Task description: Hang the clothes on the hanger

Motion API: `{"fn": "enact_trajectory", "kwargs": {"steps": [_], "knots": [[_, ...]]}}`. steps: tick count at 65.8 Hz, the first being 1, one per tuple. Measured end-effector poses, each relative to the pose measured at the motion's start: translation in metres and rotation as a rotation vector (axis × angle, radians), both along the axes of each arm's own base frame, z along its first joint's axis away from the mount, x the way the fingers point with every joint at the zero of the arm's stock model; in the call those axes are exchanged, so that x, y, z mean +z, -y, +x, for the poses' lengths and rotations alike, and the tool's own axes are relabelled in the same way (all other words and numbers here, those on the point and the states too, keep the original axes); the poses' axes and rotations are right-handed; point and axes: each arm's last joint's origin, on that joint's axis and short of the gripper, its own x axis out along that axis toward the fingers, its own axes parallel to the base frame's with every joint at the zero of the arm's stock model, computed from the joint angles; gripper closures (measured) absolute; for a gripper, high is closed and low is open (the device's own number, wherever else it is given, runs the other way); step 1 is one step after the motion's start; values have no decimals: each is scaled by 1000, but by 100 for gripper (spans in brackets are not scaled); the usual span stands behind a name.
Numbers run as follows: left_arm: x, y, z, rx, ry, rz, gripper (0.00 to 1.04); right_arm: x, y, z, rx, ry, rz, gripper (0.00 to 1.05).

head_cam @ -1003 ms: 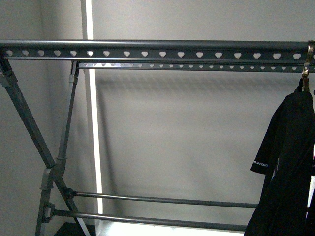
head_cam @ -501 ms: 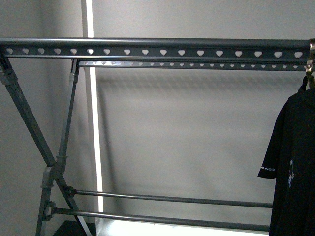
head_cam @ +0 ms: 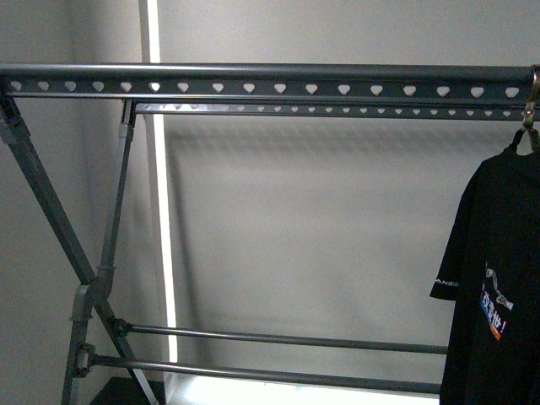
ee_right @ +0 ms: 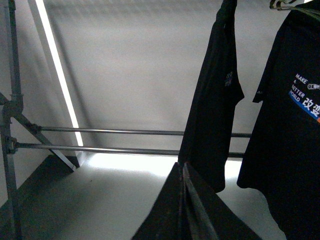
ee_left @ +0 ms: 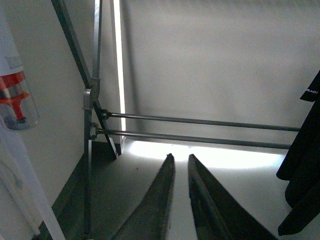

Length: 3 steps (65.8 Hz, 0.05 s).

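The black T-shirt [head_cam: 498,278] hangs by a small hook [head_cam: 529,108] from the right end of the grey rack's top rail [head_cam: 270,87], which has heart-shaped holes. Its printed front shows in the right wrist view [ee_right: 290,125], with "MAKE A BETTER WORLD" legible. My right gripper [ee_right: 182,166] is shut on nothing, low and just left of the shirt. My left gripper [ee_left: 180,159] is open and empty, pointing at the lower crossbars [ee_left: 200,122]. The shirt's sleeve edge [ee_left: 306,145] shows at that view's right. Neither gripper shows in the front view.
A second black garment [ee_right: 212,100] hangs edge-on beside the printed shirt. The rack's slanted legs [head_cam: 51,211] stand at the left, with two lower crossbars [head_cam: 278,342]. A white bottle with red parts [ee_left: 15,95] is near the left arm. A plain wall lies behind.
The hanging shirt has swung and turned on its hook, so its printed front now shows in the front view. The rack has not moved.
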Motion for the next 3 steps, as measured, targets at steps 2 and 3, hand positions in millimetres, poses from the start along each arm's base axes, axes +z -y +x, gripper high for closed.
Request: {"fn": "enact_trajectory", "kwargs": {"steps": [2,3], "knots": [[0,0,0,0,0,0,77,0,0,0,0,0,0,87],[0,0,0,0,0,0,75,0,0,0,0,0,0,85]]}}
